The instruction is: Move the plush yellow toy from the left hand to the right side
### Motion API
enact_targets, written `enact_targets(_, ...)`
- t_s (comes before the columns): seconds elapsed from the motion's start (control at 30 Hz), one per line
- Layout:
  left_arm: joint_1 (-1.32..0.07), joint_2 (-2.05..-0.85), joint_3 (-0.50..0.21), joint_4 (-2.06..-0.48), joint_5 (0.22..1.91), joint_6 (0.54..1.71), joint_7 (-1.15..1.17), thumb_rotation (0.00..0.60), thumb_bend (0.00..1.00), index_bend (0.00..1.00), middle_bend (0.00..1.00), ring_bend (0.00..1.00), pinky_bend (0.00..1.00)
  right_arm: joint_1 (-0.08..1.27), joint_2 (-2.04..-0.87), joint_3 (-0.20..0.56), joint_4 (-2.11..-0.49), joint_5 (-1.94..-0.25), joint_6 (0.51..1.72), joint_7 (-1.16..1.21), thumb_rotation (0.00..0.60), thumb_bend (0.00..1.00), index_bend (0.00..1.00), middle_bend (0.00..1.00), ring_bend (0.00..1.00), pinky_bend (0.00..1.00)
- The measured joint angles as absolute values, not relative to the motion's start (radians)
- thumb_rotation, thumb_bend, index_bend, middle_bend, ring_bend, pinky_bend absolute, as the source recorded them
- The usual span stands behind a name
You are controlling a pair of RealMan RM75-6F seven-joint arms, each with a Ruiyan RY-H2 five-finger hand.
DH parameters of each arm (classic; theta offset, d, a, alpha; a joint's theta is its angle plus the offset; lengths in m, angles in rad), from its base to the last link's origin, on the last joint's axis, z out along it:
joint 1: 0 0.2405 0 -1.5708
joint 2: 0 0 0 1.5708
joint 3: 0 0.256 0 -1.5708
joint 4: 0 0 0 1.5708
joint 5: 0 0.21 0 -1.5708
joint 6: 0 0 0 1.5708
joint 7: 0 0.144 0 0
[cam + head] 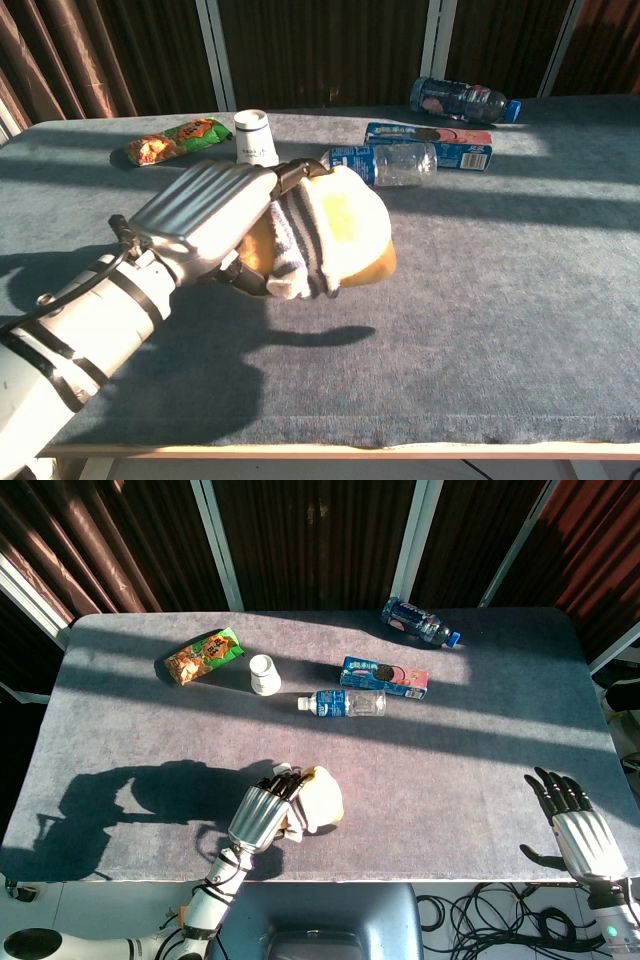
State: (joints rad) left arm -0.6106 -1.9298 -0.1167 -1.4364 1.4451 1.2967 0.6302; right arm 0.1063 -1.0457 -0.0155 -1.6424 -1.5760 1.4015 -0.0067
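My left hand (263,815) (215,215) grips the plush yellow toy (318,800) (345,235), pale cream-yellow with a striped part, raised above the table near its front middle. My right hand (578,830) hangs open at the table's front right corner, fingers spread, with nothing in it. It does not show in the chest view.
On the grey table (480,750) lie a snack bag (202,655), an upturned white cup (263,674), a clear bottle (345,703), a blue box (385,677) and a second bottle (420,622) at the back. Cables lie on the floor at the lower right.
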Motion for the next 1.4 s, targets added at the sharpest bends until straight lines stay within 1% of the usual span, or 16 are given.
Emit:
enact_targets(0.17, -0.638, -2.037, -0.151, -1.422, 1.453, 1.31, 0.721, 0.6, 0.42, 0.59, 0.87, 0.92, 1.0, 0.106, -1.041, -0.016, -1.641, -1.579, 1.402, 0.005, 0.6, 0.07, 0.0, 0.0, 0.0, 0.08)
enact_targets(0.27, -0.648, -2.076, -0.163, -1.396, 1.457, 1.32, 0.748, 0.6, 0.42, 0.54, 0.83, 0.88, 1.0, 0.107, -1.036, -0.016, -1.641, -1.581, 1.401, 0.02, 0.6, 0.07, 0.0, 0.0, 0.0, 0.08)
enact_targets(0.33, -0.656, -2.128, -0.171, -1.349, 1.459, 1.329, 0.782, 0.6, 0.42, 0.49, 0.77, 0.83, 0.98, 0.108, -1.031, -0.016, -1.64, -1.583, 1.403, 0.033, 0.6, 0.07, 0.0, 0.0, 0.0, 0.08)
enact_targets(0.47, -0.672, -2.212, -0.167, -1.211, 1.461, 1.335, 0.832, 0.6, 0.4, 0.32, 0.55, 0.63, 0.88, 0.107, -1.018, -0.021, -1.634, -1.601, 1.411, 0.074, 0.6, 0.07, 0.0, 0.0, 0.0, 0.08)
enact_targets(0.53, -0.683, -2.236, -0.155, -1.135, 1.459, 1.335, 0.855, 0.6, 0.35, 0.16, 0.37, 0.49, 0.78, 0.106, -1.014, -0.024, -1.629, -1.61, 1.414, 0.084, 0.6, 0.07, 0.0, 0.0, 0.0, 0.08)
enact_targets(0.57, -0.688, -2.244, -0.148, -1.107, 1.457, 1.335, 0.865, 0.6, 0.34, 0.11, 0.32, 0.45, 0.73, 0.106, -1.013, -0.026, -1.626, -1.614, 1.415, 0.086, 0.6, 0.07, 0.0, 0.0, 0.0, 0.08)
enact_targets(0.6, -0.692, -2.251, -0.141, -1.082, 1.454, 1.333, 0.877, 0.6, 0.33, 0.04, 0.23, 0.38, 0.66, 0.107, -1.013, -0.027, -1.625, -1.615, 1.415, 0.087, 0.6, 0.07, 0.0, 0.0, 0.0, 0.08)
enact_targets(0.67, -0.697, -2.261, -0.129, -1.051, 1.437, 1.327, 0.899, 0.6, 0.31, 0.0, 0.07, 0.25, 0.51, 0.108, -1.014, -0.028, -1.624, -1.617, 1.413, 0.085, 0.6, 0.07, 0.0, 0.0, 0.0, 0.08)
enact_targets(0.7, -0.697, -2.264, -0.127, -1.048, 1.427, 1.324, 0.902, 0.6, 0.31, 0.0, 0.02, 0.19, 0.45, 0.108, -1.014, -0.028, -1.624, -1.617, 1.412, 0.084, 0.6, 0.07, 0.0, 0.0, 0.0, 0.08)
enact_targets(0.73, -0.697, -2.266, -0.127, -1.05, 1.415, 1.321, 0.903, 0.6, 0.31, 0.0, 0.0, 0.13, 0.4, 0.108, -1.014, -0.029, -1.624, -1.617, 1.41, 0.081, 0.6, 0.07, 0.0, 0.0, 0.0, 0.08)
enact_targets(0.8, -0.694, -2.268, -0.129, -1.056, 1.406, 1.32, 0.903, 0.6, 0.3, 0.0, 0.0, 0.06, 0.35, 0.109, -1.015, -0.03, -1.625, -1.617, 1.408, 0.073, 0.6, 0.07, 0.0, 0.0, 0.0, 0.08)
enact_targets(0.83, -0.693, -2.268, -0.13, -1.057, 1.407, 1.322, 0.905, 0.6, 0.3, 0.0, 0.0, 0.03, 0.33, 0.109, -1.016, -0.03, -1.625, -1.617, 1.407, 0.07, 0.6, 0.07, 0.0, 0.0, 0.0, 0.08)
enact_targets(0.9, -0.69, -2.264, -0.132, -1.06, 1.413, 1.325, 0.907, 0.6, 0.3, 0.0, 0.0, 0.0, 0.31, 0.109, -1.018, -0.031, -1.626, -1.616, 1.404, 0.063, 0.6, 0.07, 0.0, 0.0, 0.0, 0.08)
enact_targets(1.13, -0.67, -2.204, -0.137, -1.158, 1.411, 1.319, 0.906, 0.6, 0.28, 0.0, 0.0, 0.0, 0.23, 0.112, -1.021, -0.031, -1.632, -1.61, 1.394, 0.042, 0.6, 0.07, 0.0, 0.0, 0.0, 0.08)
enact_targets(1.3, -0.653, -2.129, -0.14, -1.283, 1.401, 1.309, 0.922, 0.6, 0.28, 0.0, 0.0, 0.0, 0.22, 0.113, -1.023, -0.032, -1.634, -1.609, 1.391, 0.037, 0.6, 0.07, 0.0, 0.0, 0.0, 0.08)
enact_targets(1.4, -0.639, -2.055, -0.138, -1.381, 1.396, 1.306, 0.932, 0.6, 0.28, 0.0, 0.0, 0.0, 0.22, 0.114, -1.023, -0.033, -1.635, -1.608, 1.387, 0.032, 0.6, 0.07, 0.0, 0.0, 0.0, 0.08)
